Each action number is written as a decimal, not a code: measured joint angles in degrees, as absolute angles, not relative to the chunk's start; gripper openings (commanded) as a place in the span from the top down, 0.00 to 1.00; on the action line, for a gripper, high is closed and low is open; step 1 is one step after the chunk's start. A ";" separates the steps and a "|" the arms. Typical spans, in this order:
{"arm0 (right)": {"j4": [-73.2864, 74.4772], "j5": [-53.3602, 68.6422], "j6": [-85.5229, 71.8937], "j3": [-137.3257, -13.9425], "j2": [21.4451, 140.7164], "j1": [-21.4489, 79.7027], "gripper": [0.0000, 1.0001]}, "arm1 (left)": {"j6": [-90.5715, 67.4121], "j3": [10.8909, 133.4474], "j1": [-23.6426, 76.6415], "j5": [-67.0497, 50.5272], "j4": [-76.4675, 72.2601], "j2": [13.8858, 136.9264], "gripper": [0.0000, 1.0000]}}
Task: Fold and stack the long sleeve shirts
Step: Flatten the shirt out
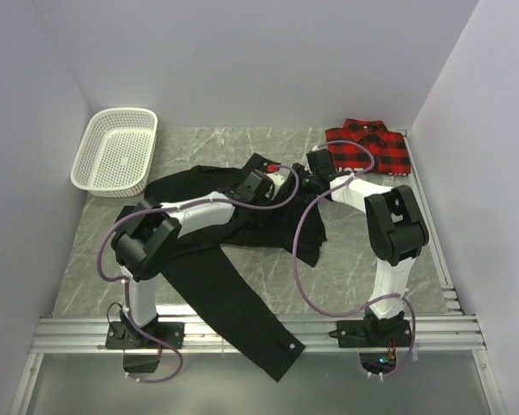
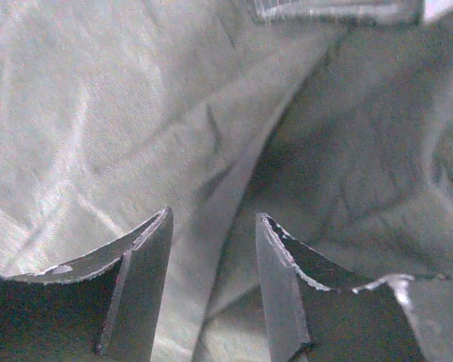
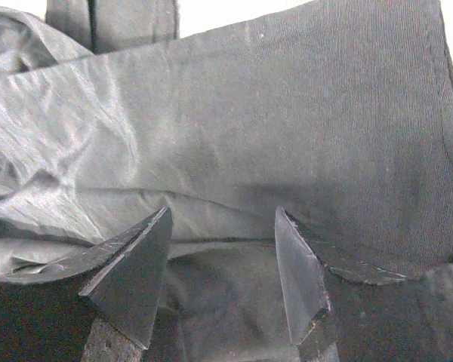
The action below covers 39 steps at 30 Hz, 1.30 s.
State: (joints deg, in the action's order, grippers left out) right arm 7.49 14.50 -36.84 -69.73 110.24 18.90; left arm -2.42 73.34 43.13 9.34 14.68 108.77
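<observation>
A black long sleeve shirt [image 1: 187,185] lies spread and rumpled across the middle of the table, with one sleeve [image 1: 233,303] trailing over the front rail. At the back right a red-and-black plaid shirt [image 1: 369,145] lies folded. My left gripper [image 1: 258,169] is down on the black shirt's upper part. In the left wrist view its jaws [image 2: 213,215] stand apart on either side of a raised fold of black cloth [image 2: 234,173], not pinching it. My right gripper [image 1: 317,162] is just to its right, open [image 3: 223,213], with black fabric [image 3: 287,128] bunched between and beyond its fingers.
A white plastic mesh basket [image 1: 115,151] stands at the back left corner. White walls close in the table on the left, back and right. A metal rail [image 1: 259,333] runs along the front edge by the arm bases.
</observation>
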 measured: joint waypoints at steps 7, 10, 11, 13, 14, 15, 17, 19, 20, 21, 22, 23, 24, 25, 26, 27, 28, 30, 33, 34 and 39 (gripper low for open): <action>6.39 14.90 -37.67 -69.60 110.43 18.20 0.36 | 0.84 76.86 43.18 10.37 14.31 112.53 0.55; 6.04 15.29 -38.11 -69.60 111.11 18.11 0.36 | 1.37 76.86 43.20 9.72 14.57 113.06 0.67; 5.93 15.46 -38.28 -69.60 111.46 18.11 0.36 | 1.34 76.86 43.22 9.30 14.66 113.14 0.72; 5.63 15.66 -38.81 -69.60 112.38 18.11 0.36 | 1.74 76.86 43.31 8.69 15.07 113.23 0.85; 5.19 15.97 -39.35 -69.63 112.77 18.09 0.36 | 1.74 76.86 43.38 8.58 15.25 113.23 0.90; 4.80 15.94 -39.59 -69.65 112.90 18.06 0.36 | 1.91 76.86 43.48 8.38 15.42 113.23 0.94; 4.29 16.05 -40.51 -69.93 113.36 17.96 0.36 | 2.02 76.86 43.70 7.77 15.64 113.21 1.00; 4.19 16.23 -41.43 -71.11 114.30 17.82 0.36 | 1.96 76.86 43.92 7.22 16.12 112.99 0.99; 4.10 16.23 -41.91 -71.75 114.76 17.74 0.36 | 1.87 76.84 44.10 6.90 16.75 112.64 1.00; 4.10 16.21 -42.48 -72.53 115.46 17.63 0.35 | 1.83 76.75 44.36 6.55 17.45 112.12 0.99; 4.14 16.23 -42.83 -73.17 115.87 17.52 0.35 | 1.72 76.36 44.71 6.20 17.87 111.04 0.99; 4.29 16.19 -43.29 -74.02 116.49 17.41 0.35 | 1.63 75.42 45.12 5.67 18.17 109.43 1.00; 4.64 16.10 -43.70 -75.02 117.12 17.30 0.34 | 1.06 74.30 45.63 5.08 18.55 107.57 1.00; 5.04 16.01 -43.90 -75.96 117.67 17.21 0.34 | 0.58 72.93 46.24 4.23 18.98 105.10 0.99; 5.37 15.86 -44.05 -77.12 118.37 17.12 0.34 | -0.01 71.46 46.83 3.29 19.11 102.67 1.00; 5.67 15.66 -44.10 -78.08 118.96 17.06 0.34 | -0.69 70.04 47.44 2.33 19.49 100.16 0.99; 6.35 15.46 -44.10 -79.13 119.48 16.97 0.34 | -1.32 68.47 48.21 1.06 19.59 97.32 0.99; 7.44 14.98 -44.07 -80.75 120.33 16.88 0.33 | -2.90 65.30 49.71 -1.69 19.81 92.29 0.99; 8.73 14.37 -44.01 -83.02 121.54 16.82 0.33 | -5.17 61.91 51.59 -5.96 20.01 88.53 0.99; 9.02 14.20 -43.97 -83.55 121.84 16.80 0.33 | -5.72 60.93 52.29 -7.53 19.99 88.03 0.99; 10.98 13.17 -43.00 -86.72 123.33 16.64 0.31 | -7.73 58.94 57.45 -13.98 20.58 89.06 0.92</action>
